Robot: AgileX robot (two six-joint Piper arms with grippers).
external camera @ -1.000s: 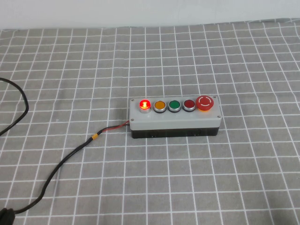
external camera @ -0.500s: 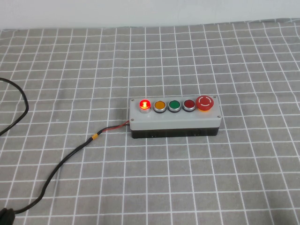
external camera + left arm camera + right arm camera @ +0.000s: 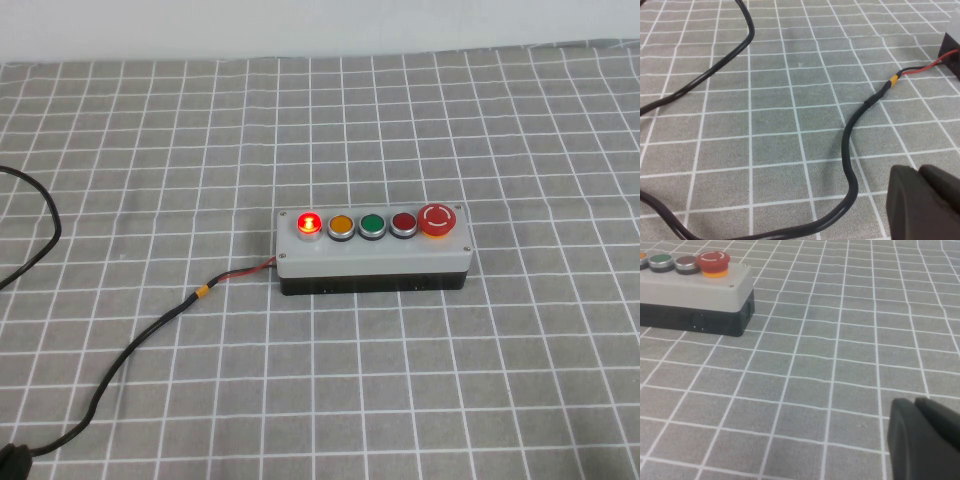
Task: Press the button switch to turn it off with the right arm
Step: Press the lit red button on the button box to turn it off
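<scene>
Button switch (image 3: 372, 250), a grey box on a black base, sits near the middle of the checked table (image 3: 500, 380) with its red lamp (image 3: 309, 222) glowing at the left end of the row. By that light, the switch is on and the task is not yet begun: nothing touches any cap.

Beside the lamp run a yellow button (image 3: 341, 226), a green button (image 3: 372, 225), a dark red button (image 3: 403, 224) and a red mushroom stop (image 3: 439, 219) at the right end. Which of these cuts the lamp cannot be read from the box.

Only the tip of the left gripper shows in the high view. The right gripper (image 3: 916, 407) hangs low over the table, well apart from the box and off its mushroom-stop end. Its fingers look pressed together, with only a thin seam between them. The left gripper (image 3: 920, 172) sits low on the other side, near the cable, and its fingers look likewise closed on nothing.

What is left is the whole job: bring the right arm over the box, come down on the right cap and see the lamp go dark.

A black cable (image 3: 130, 350) with a yellow band (image 3: 201, 292) leaves the box's left end and curls away across the table on the left arm's side. Nothing lies between the right gripper and the buttons, though the caps stand close together, so a neighbour could be caught.
</scene>
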